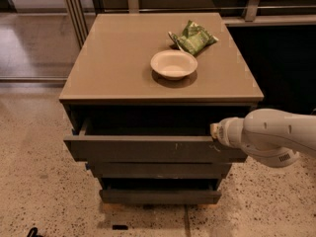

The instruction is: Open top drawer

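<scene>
The top drawer [143, 148] is a wide dark grey handleless front with small pale scuffs right of centre. It stands pulled out a little from the cabinet, with a dark gap above it and its left side wall showing. My gripper [215, 132] is at the end of the white arm reaching in from the right. It sits at the drawer's top edge near the right end. The inside of the drawer is in shadow.
The tan cabinet top [113, 58] holds a cream bowl [173, 64] and a green snack bag [193, 37]. Two narrower grey drawer fronts [160, 170] sit below the top drawer. Speckled floor [34, 181] lies in front and left. A dark panel [284, 63] stands to the right.
</scene>
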Robot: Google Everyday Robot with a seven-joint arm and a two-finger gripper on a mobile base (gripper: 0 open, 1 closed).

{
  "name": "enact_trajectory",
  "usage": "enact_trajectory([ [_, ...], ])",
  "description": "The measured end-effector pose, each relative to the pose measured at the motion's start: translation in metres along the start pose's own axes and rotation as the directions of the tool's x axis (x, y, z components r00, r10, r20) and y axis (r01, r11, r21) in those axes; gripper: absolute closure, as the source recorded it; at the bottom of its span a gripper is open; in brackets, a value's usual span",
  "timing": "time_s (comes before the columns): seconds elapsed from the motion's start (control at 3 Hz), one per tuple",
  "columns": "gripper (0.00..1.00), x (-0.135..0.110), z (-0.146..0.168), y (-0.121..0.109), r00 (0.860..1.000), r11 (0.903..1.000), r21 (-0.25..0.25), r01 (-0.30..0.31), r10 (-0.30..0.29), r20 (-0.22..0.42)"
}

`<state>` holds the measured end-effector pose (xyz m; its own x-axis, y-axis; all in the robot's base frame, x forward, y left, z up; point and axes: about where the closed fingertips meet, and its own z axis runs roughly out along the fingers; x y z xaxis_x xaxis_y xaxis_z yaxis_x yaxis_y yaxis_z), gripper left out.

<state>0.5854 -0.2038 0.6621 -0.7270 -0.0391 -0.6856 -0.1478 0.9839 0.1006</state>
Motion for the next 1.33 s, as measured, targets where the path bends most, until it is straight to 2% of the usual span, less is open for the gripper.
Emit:
enact_trajectory([
  [0.33,1.0,-0.002,-0.003,0.0,1.0,1.0,0.0,-0.001,0.001,0.0],
  [0.67,1.0,0.008,-0.007,0.001,1.0,0.9998,-0.012,-0.018,0.018,-0.025],
  [1.0,1.0,0.018,-0.017,0.005,0.999,0.9987,-0.039,-0.032,0.031,-0.038],
  [1.33,1.0,0.04,-0.033,0.013,0.996,0.9932,-0.087,-0.077,0.071,-0.061],
])
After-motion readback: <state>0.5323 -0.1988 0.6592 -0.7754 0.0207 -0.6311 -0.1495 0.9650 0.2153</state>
